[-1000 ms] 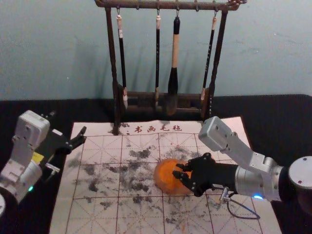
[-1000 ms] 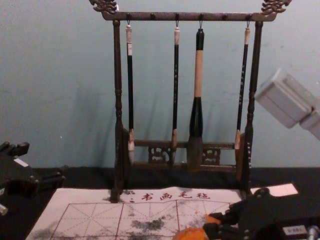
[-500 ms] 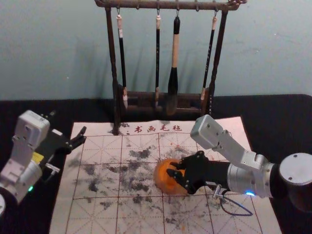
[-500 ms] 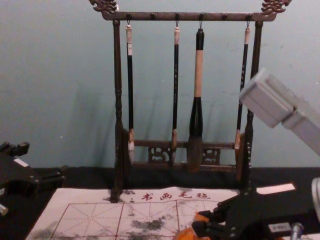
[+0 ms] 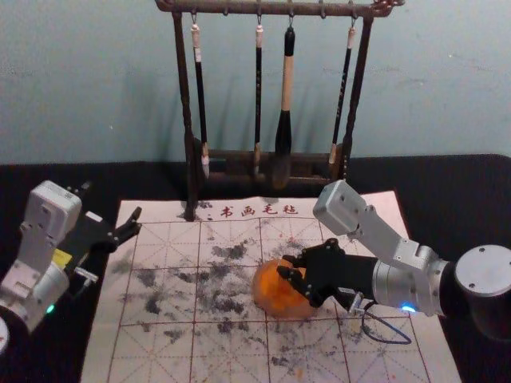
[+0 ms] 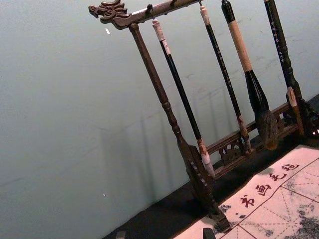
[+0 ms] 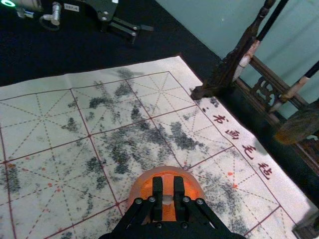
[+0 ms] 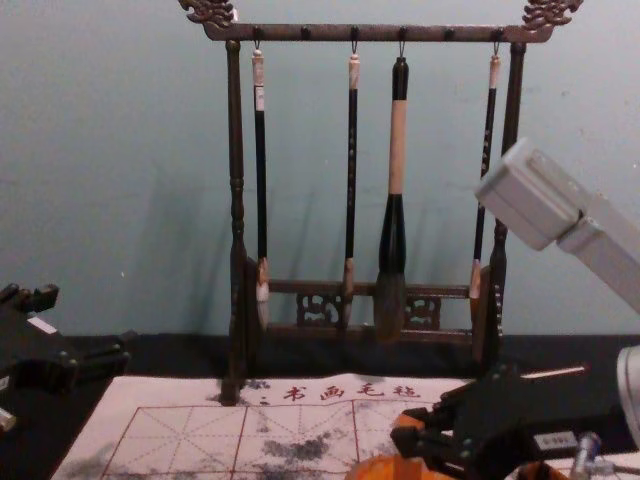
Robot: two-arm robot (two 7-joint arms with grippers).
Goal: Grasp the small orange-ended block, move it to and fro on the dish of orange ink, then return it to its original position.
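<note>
Over the orange ink dish my right gripper reaches in from the right, toward the dish's far side. In the right wrist view the right gripper is shut on the small block, pinched upright between its two black fingers. The block shows orange above the fingertips in the chest view; its lower part is down at the dish. Whether it touches the ink I cannot tell. My left gripper stays parked, open and empty, at the left; its fingertips edge into the left wrist view.
Behind the dish, a dark wooden rack with several hanging brushes stands at the back of the white gridded mat. Black and orange spots mark the mat. Black cloth surrounds it.
Holding the block, my right gripper has shifted a little left and then farther from me across the dish. The left arm and the dish have kept their places.
</note>
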